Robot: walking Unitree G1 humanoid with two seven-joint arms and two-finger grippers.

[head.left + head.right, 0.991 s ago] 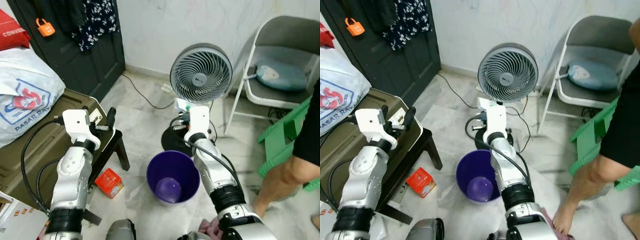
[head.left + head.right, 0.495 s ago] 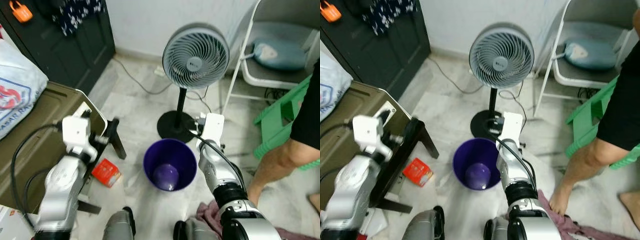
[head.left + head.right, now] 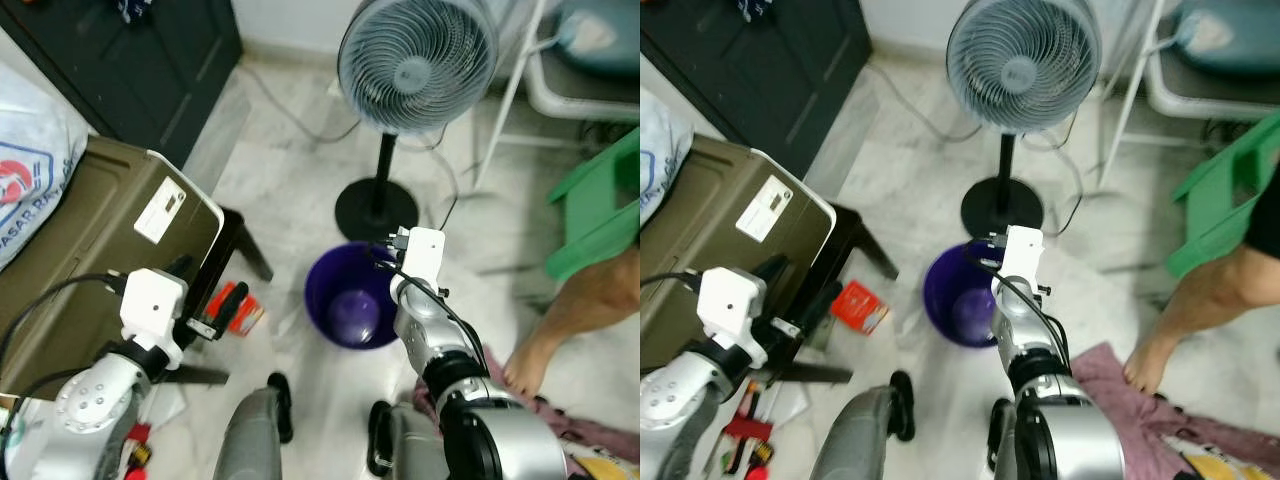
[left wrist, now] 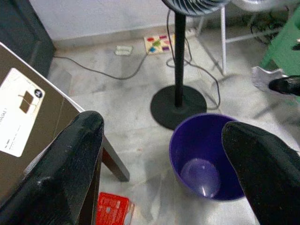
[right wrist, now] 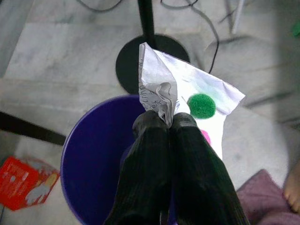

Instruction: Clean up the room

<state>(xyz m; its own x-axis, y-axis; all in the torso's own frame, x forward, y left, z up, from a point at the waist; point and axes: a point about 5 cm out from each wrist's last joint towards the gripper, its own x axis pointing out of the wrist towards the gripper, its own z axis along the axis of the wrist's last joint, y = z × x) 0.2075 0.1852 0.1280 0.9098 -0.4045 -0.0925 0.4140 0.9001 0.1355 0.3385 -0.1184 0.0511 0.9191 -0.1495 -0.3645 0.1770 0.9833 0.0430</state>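
chair point(image 3: 590, 60) cut off, person's leg point(image 3: 1200, 310) cropped

— What colours do you have by the bin?
— Your bin point(image 5: 96, 154) is deep purple; the paper point(image 5: 187, 98) in your right gripper point(image 5: 166, 123) is white with a green dot and a pink patch.
— And the floor?
— Pale grey marble point(image 3: 290, 150), a red box point(image 4: 111, 209), a grey fan point(image 3: 1023, 62) on a black base.

Camera layout: head stereo pair plus two wrist cameras.
Head views look steeply down; wrist views look closer along their fingers; all share the purple bin point(image 3: 352, 297).
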